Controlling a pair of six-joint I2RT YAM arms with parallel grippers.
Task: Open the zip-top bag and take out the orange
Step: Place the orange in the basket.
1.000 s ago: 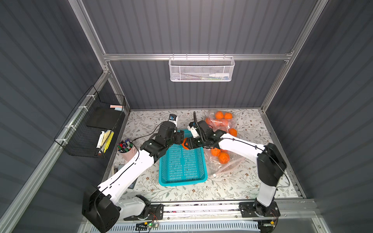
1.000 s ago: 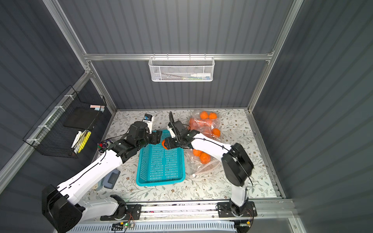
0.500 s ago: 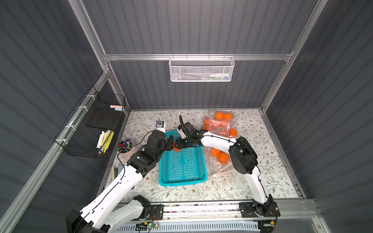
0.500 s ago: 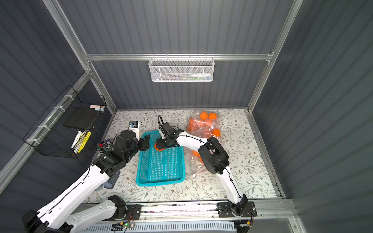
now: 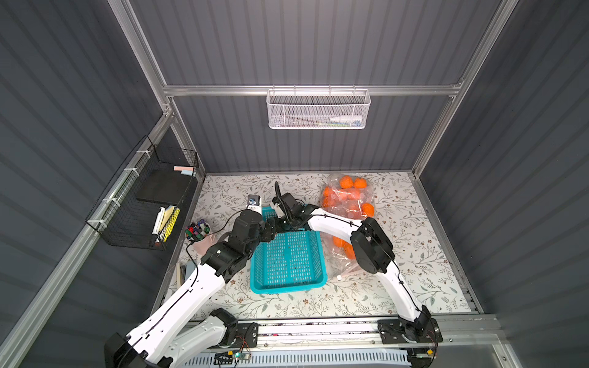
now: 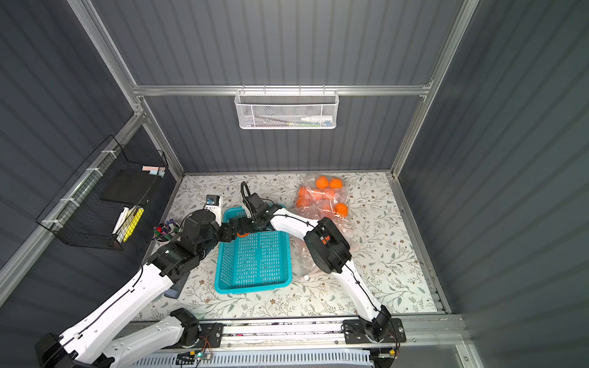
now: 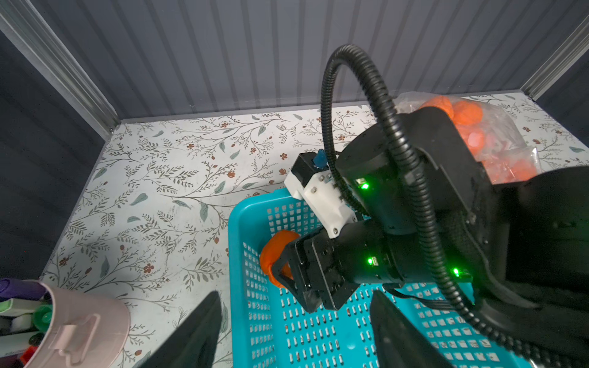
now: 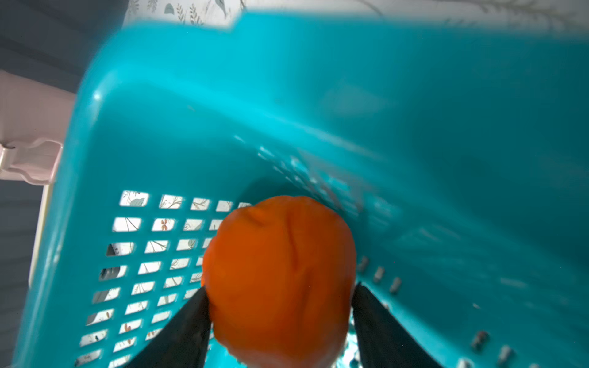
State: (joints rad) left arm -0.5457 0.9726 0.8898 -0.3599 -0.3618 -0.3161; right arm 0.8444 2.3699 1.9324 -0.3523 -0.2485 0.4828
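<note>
- The orange [image 8: 280, 255] is in the far-left corner of the teal slotted basket [image 5: 287, 282]. It sits between the two black fingers [image 8: 188, 331] of the right gripper [image 8: 279, 286]. Both fingers are opening to let it go, now at about the fruit's full width.
- The fruit is nearly round, with no clear long axis. A crease runs over its skin along the line of the fingers, toward the basket's slotted left wall just ahead of it.
- Whether it rests on the basket floor or hangs just above it, I cannot tell.
- The right gripper slants well down and reaches across the far end of the basket, pointing to the robot's left.
- The left gripper [image 7: 295, 294] hovers at the basket's left rim, near the right one and facing it. Its fingers are spread wide with nothing between them.
- The basket's long axis runs from the near side of the desk [image 5: 414, 255] to the far side.
- A clear zip-top bag [image 5: 339, 261] lies flat against the basket's right side, partly under the right arm, with oranges inside. Its long axis runs roughly alongside the basket. Which end is the mouth is not readable.
- A heap of bagged oranges [image 5: 347, 197] sits farther back, toward the far right of the desk.
- A pink cup [image 5: 204, 243] of markers stands at the desk's left edge, near the left arm.
</note>
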